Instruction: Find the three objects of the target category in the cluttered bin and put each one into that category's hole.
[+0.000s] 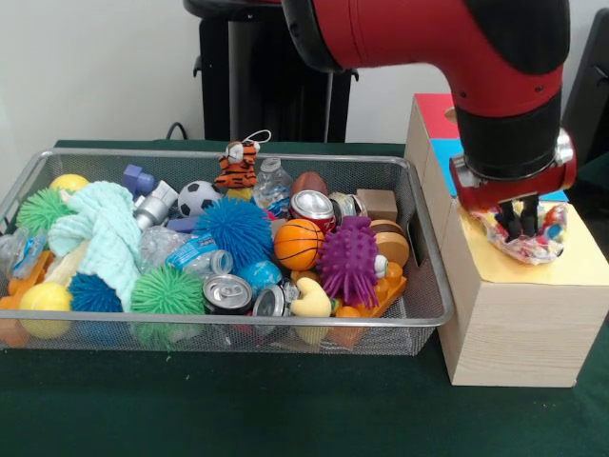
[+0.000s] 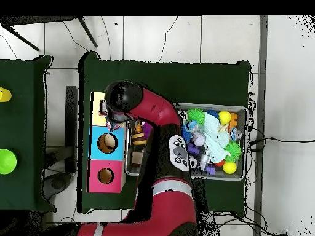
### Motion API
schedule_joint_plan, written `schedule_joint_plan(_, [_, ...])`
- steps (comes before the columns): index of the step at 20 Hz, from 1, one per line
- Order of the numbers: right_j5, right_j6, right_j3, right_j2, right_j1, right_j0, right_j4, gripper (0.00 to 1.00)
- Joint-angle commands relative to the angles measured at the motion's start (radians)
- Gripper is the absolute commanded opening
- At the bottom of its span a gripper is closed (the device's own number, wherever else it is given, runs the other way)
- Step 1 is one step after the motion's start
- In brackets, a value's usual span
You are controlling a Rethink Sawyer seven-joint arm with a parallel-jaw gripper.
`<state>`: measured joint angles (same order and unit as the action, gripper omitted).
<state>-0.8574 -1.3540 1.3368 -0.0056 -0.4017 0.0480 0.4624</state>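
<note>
My gripper (image 1: 521, 225) hangs over the yellow near section (image 1: 582, 263) of the wooden sorting box (image 1: 514, 324), right of the bin. Its dark fingers (image 1: 529, 217) are shut on a crumpled clear plastic wrapper (image 1: 540, 244) with coloured specks, which rests on or just above the yellow top. The hole there is hidden under the wrapper. The wire bin (image 1: 228, 157) holds a crushed plastic bottle (image 1: 195, 252), a second bottle (image 1: 272, 183) and cans (image 1: 312, 205) among toys. In the overhead view the arm's wrist (image 2: 123, 98) covers the gripper and the yellow section.
The box's blue section with its hole (image 2: 107, 142) and pink section with its hole (image 2: 106, 176) are uncovered. The bin also holds a basketball (image 1: 299, 244), a purple spiky ball (image 1: 348, 259), a blue spiky ball (image 1: 234, 228), a tiger plush (image 1: 235, 167) and a mint cloth (image 1: 100, 233).
</note>
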Motion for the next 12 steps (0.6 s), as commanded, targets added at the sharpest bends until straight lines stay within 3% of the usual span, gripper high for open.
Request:
schedule_joint_plan(1, [0.125,-0.202,0.060,0.083,0.099,0.002,0.009,0.00])
schedule_joint_plan(7, [0.305,-0.165,0.011,0.069,0.120,-0.016,-0.042,0.00])
schedule_joint_plan(12, [0.362,-0.133,-0.097,0.017,0.176,-0.055,-0.098,0.00])
